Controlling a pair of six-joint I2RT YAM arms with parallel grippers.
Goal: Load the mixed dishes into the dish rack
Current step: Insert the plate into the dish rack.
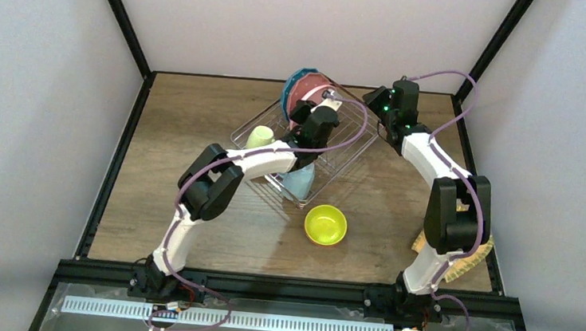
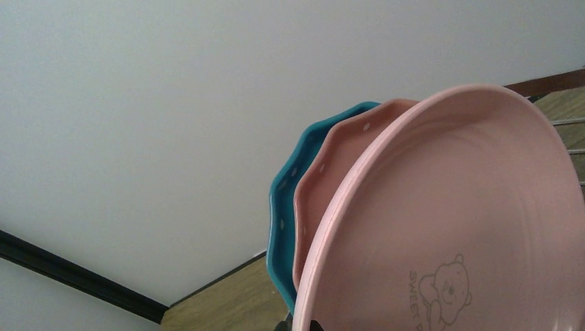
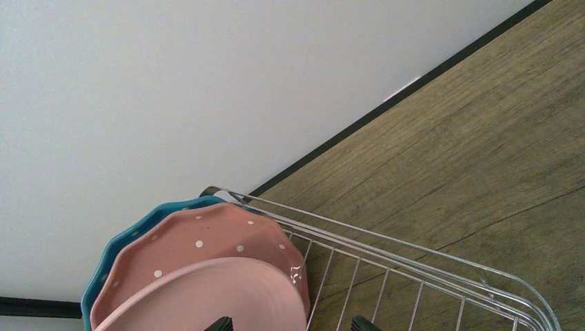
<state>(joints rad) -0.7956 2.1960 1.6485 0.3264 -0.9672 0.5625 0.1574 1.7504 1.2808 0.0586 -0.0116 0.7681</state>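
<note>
dish rack (image 1: pixel 352 143): silvery wire, skewed mid-table | blue dotted plate (image 2: pixel 283 207), pink dotted plate (image 3: pixel 207 241), plain pink plate (image 2: pixel 455 221): upright, far end | pale green mug (image 1: pixel 259 137), light blue mug (image 1: pixel 300 184): inside | lime bowl (image 1: pixel 325 224): on table, near rack

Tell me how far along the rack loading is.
Done: the blue dotted plate and pink dotted plate stand in the dish rack, with the pale green mug and light blue mug. In hand: the left hand is shut on the plain pink plate at that stack; the right hand is open. Left: the lime bowl on the table.
</note>
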